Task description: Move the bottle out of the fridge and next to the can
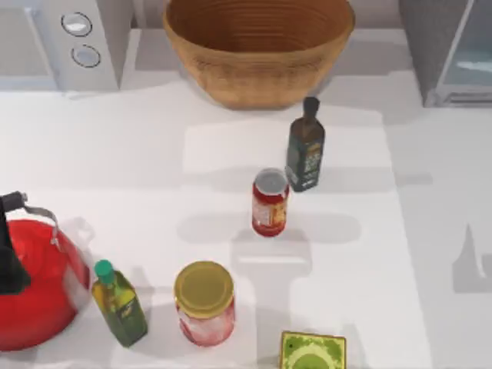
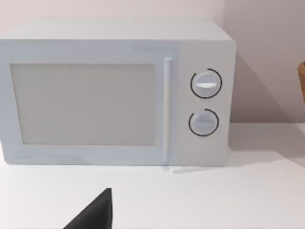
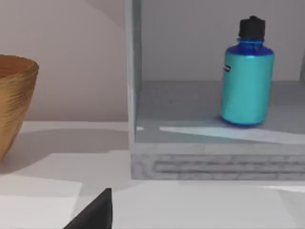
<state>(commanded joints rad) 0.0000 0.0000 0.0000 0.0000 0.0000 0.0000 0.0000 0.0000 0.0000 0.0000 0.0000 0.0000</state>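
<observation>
Gripper state cannot be told for either arm: one dark fingertip [image 3: 97,212] of the right gripper is seen low in the right wrist view, touching nothing, and one dark fingertip [image 2: 97,212] of the left gripper is seen likewise in the left wrist view, facing the white microwave [image 2: 116,93].

Largest among what is seen, the fridge [image 3: 214,157] is shown open at the table's far right corner, and the bottle [image 3: 246,76] is seen upright on its grey floor, well inside. A woven basket [image 1: 257,50] is placed at the back centre, beside the fridge. A red kettle [image 1: 34,284] is set at the left edge. Near the table's middle the can [image 1: 270,202] stands upright, with a dark green glass bottle [image 1: 305,147] just behind it. Towards the front stand a yellow-lidded jar [image 1: 204,304], a small green-capped oil bottle [image 1: 119,304] and a green box [image 1: 312,352].
</observation>
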